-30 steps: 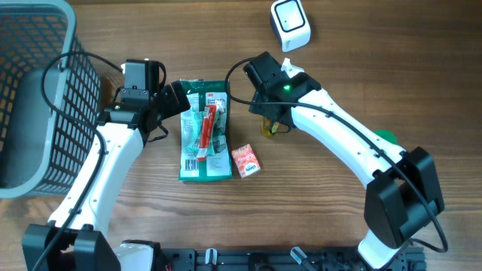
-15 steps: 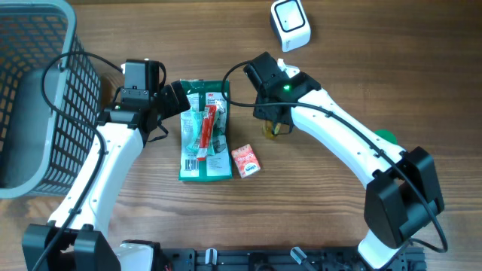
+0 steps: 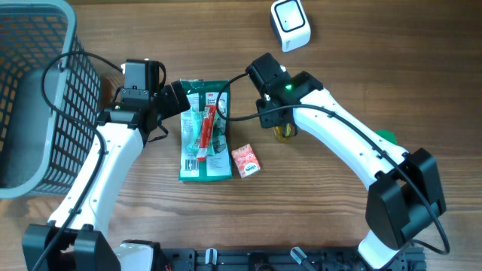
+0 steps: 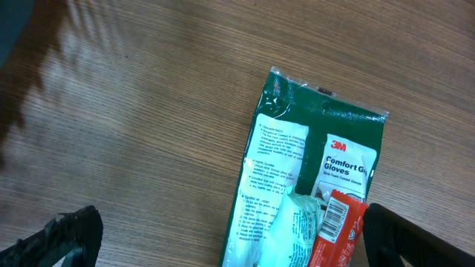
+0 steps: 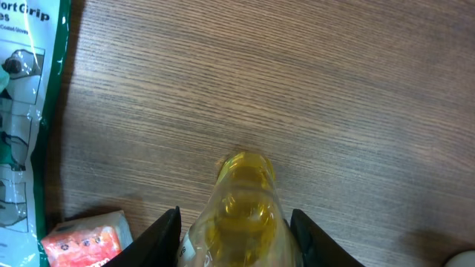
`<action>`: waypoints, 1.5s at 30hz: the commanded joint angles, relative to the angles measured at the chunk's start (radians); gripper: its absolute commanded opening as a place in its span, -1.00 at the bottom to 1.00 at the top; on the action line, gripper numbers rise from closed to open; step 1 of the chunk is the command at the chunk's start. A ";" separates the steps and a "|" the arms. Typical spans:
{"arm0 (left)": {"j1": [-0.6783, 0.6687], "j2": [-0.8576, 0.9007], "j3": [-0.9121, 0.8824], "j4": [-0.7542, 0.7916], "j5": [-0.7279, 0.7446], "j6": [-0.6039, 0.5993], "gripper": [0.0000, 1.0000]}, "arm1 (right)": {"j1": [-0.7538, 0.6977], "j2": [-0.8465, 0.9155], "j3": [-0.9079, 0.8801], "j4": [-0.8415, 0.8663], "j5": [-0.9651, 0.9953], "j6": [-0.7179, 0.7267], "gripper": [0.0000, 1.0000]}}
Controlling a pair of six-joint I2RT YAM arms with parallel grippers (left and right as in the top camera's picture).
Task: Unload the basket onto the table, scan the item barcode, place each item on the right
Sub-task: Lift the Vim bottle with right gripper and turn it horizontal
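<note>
A small yellow translucent bottle (image 5: 241,196) is held between the fingers of the right end effector (image 5: 236,233), which is closed partway so that both fingers are pressed against the bottle's sides. From overhead the bottle is seen near the middle of the wooden tabletop (image 3: 361,68), mostly covered by the wrist. A white box-shaped barcode scanner (image 3: 290,24) is found at 12 o'clock from the bottle, well apart from it. At 9 o'clock from the bottle a flat green glove packet (image 3: 218,169) is laid, with a red stick-shaped pack (image 3: 205,129) on top of it. A small red-orange carton (image 3: 245,160) is placed at 7 o'clock from the bottle, just beside the packet's lower corner. The left end effector (image 3: 175,99) is spread wide and empty at the packet's 10 o'clock corner. A grey plastic mesh basket (image 3: 45,90) is set at the tabletop's 9 o'clock edge.
</note>
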 commanded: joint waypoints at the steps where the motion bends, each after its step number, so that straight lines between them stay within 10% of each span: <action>1: 0.002 -0.007 0.011 0.001 -0.005 0.008 1.00 | -0.005 -0.039 0.007 0.006 -0.028 -0.037 -0.07; 7: 0.002 -0.007 0.011 0.001 -0.005 0.008 1.00 | -0.011 -0.039 0.007 0.005 -0.027 -0.037 0.72; 19: 0.002 -0.007 0.011 0.001 -0.005 0.008 1.00 | -0.037 -0.042 0.306 -0.295 -0.091 0.016 0.99; 45: 0.002 -0.007 0.011 0.001 -0.006 0.008 1.00 | -0.090 0.060 0.083 -0.137 -0.158 -0.011 0.69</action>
